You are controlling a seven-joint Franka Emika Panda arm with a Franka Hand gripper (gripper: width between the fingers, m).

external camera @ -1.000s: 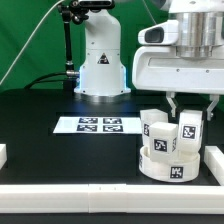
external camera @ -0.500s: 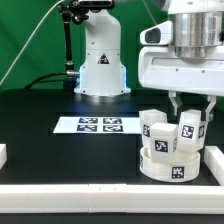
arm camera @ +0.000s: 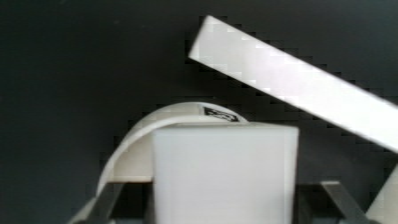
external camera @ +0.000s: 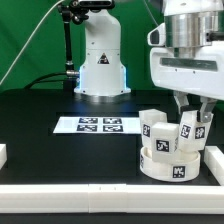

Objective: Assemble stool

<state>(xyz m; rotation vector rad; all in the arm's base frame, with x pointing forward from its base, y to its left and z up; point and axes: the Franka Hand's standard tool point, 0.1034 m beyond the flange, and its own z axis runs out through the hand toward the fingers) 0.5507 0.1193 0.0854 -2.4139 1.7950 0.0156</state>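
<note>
The round white stool seat (external camera: 168,166) rests on the black table at the exterior view's right. White tagged legs stand on it. One leg (external camera: 155,128) stands upright on the side toward the exterior view's left. My gripper (external camera: 196,116) comes down from above and is shut on a slightly tilted leg (external camera: 189,130) beside it. In the wrist view that leg (arm camera: 222,170) fills the space between my fingers, where my gripper (arm camera: 222,208) holds it, and the seat's curved rim (arm camera: 175,120) shows behind it.
The marker board (external camera: 98,125) lies flat mid-table, in front of the arm's white base (external camera: 100,60). A white rail (external camera: 90,190) runs along the near table edge, with a white block (external camera: 216,160) right of the seat. A white strip (arm camera: 294,75) crosses the wrist view.
My hand has turned above the seat. The jaws keep the same grip on the leg. The seat and the other legs have turned slightly.
</note>
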